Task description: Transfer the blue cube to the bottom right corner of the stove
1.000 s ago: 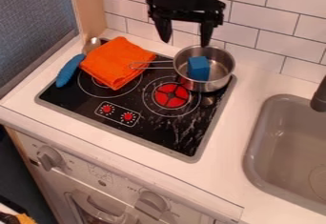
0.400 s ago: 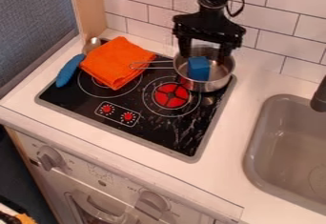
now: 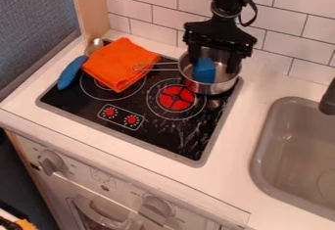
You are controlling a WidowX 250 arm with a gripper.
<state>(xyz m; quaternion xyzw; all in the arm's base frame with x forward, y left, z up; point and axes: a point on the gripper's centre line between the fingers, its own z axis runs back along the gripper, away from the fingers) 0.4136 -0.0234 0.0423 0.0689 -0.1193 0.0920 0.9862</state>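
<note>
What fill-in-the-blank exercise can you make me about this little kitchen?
The blue cube is ____ the metal pot, not beside it. The gripper hangs over the pot with its fingers ____, not shut. The folded cloth on the stove is ____ in colour.
Missing words: inside; open; orange.

Counter: brightly lit pale top (image 3: 262,92) below the gripper (image 3: 214,66), light spread evenly
Light direction: seemingly from above, the top being brighter than the oven front (image 3: 98,185) further down
Tile wall: bright and even behind the gripper, with soft sheen
Gripper: deep black, its surface detail mostly lost in the dark
Pot: bright glints on the steel rim (image 3: 229,88) around the fingertips, darker shading inside
Cooktop: glossy black (image 3: 157,138) below the gripper; pale streaks, glare or scuffs, cannot tell which
Sink: softly shaded inner wall (image 3: 278,126), lower right of the gripper
Side panel: dim (image 3: 39,23), far left of the gripper
</note>
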